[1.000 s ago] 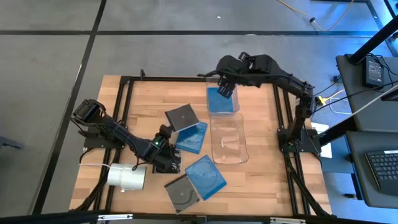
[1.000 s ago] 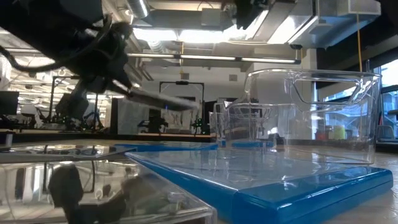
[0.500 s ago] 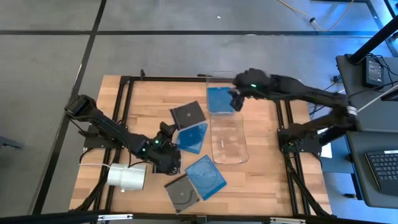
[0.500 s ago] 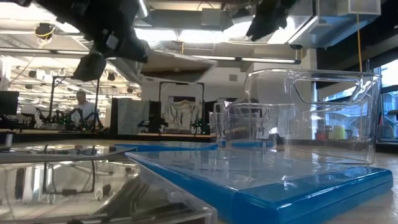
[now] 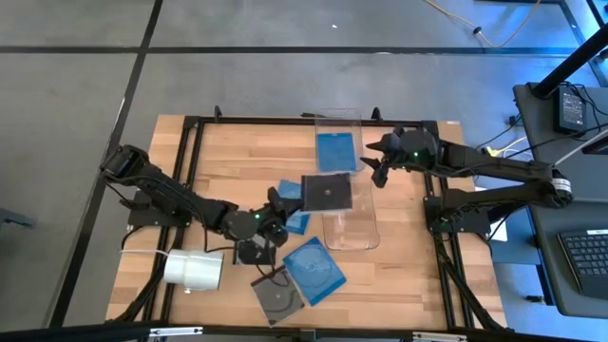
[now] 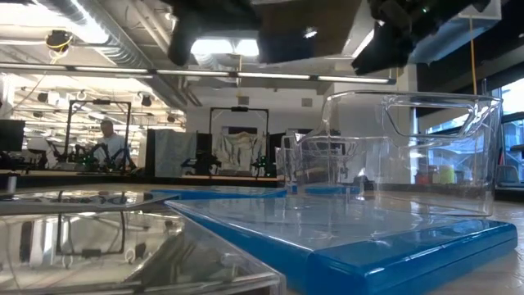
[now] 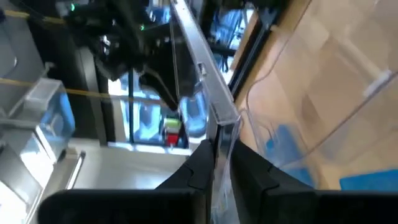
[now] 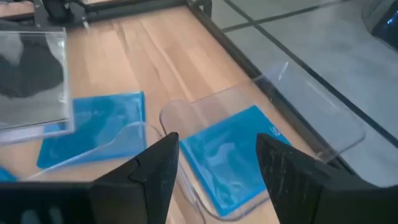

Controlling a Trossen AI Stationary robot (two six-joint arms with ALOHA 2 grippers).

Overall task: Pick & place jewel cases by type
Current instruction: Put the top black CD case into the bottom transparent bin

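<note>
One blue case (image 5: 336, 150) in far bin (image 5: 338, 119), perhaps.

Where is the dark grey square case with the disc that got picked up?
In the high view, the dark grey square jewel case hangs mid-table in the left gripper, beside the clear plastic bins.

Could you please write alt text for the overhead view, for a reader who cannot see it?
The left tool holds a dark disc case in the air, beside two clear bins on a wooden table. The right tool hangs open next to the far bin, which holds a blue case. More cases and a white roll lie near the front.
</note>
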